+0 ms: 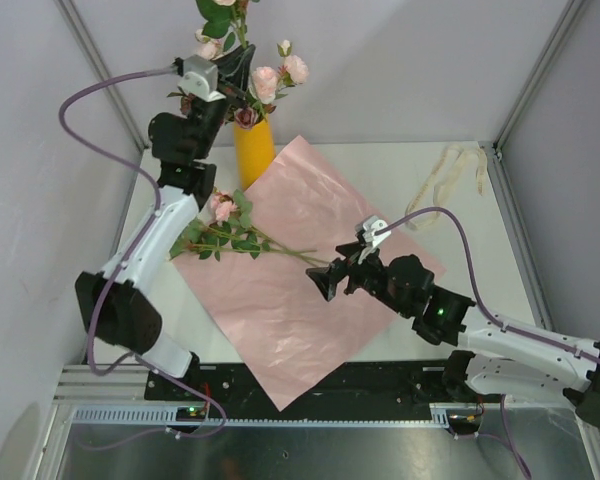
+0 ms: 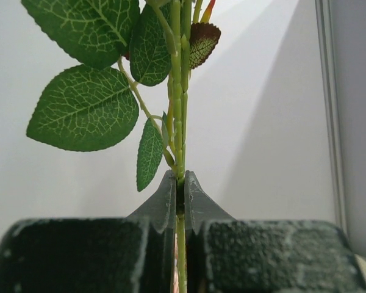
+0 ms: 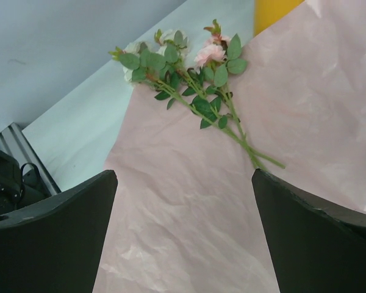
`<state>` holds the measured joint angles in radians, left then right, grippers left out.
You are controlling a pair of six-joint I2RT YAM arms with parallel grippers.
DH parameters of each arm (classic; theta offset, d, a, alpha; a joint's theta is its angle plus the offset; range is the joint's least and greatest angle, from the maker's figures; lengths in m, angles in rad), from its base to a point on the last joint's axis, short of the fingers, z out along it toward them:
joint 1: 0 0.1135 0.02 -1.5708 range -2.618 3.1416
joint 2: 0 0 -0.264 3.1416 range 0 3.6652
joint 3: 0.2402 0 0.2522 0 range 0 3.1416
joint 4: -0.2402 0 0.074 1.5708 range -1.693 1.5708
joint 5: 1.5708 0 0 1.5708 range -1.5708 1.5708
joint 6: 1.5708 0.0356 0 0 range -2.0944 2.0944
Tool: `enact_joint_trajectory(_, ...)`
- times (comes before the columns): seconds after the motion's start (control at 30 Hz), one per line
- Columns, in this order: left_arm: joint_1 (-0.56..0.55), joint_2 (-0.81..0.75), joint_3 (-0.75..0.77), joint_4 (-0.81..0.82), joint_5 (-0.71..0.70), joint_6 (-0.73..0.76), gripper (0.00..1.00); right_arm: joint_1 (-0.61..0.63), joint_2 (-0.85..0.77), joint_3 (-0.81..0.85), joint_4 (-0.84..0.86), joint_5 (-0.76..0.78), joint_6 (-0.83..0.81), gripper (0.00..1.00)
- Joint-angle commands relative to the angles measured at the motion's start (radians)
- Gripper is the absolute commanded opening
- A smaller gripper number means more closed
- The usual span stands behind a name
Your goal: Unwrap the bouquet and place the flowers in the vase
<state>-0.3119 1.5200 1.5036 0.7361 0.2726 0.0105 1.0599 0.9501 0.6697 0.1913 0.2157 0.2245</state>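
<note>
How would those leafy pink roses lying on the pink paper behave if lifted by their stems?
The loose leafy pink roses probably weigh little: their stems are thin. Gripped near the cut ends, the leafy heads would likely droop. Several stems lie together, so some may slip from the open right tool.

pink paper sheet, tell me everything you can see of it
The pink paper sheet is thin, pale, creased, spread flat like a diamond on the white table. Its near corner overlaps the black front rail; its far-left edge reaches the yellow vase. Leafy rose stems lie on its left side; the open right end effector hovers above.
</note>
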Motion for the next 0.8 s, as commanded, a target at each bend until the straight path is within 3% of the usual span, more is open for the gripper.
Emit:
enact_joint_trajectory(0.0,0.001,0.105,0.110,0.105,0.058,0.084,0.00,-0.038,-0.050,0.004,-0.005,-0.020,-0.020,0.99)
enact_joint_trajectory(0.2,0.012,0.192,0.132,0.108,0.037,0.161,0.00,-0.079,-0.098,0.004,-0.050,-0.030,-0.020,0.99)
enact_joint_trajectory(0.77,0.047,0.195,0.191,0.078,0.028,0.127,0.00,-0.108,-0.114,0.002,-0.074,-0.042,-0.010,0.99)
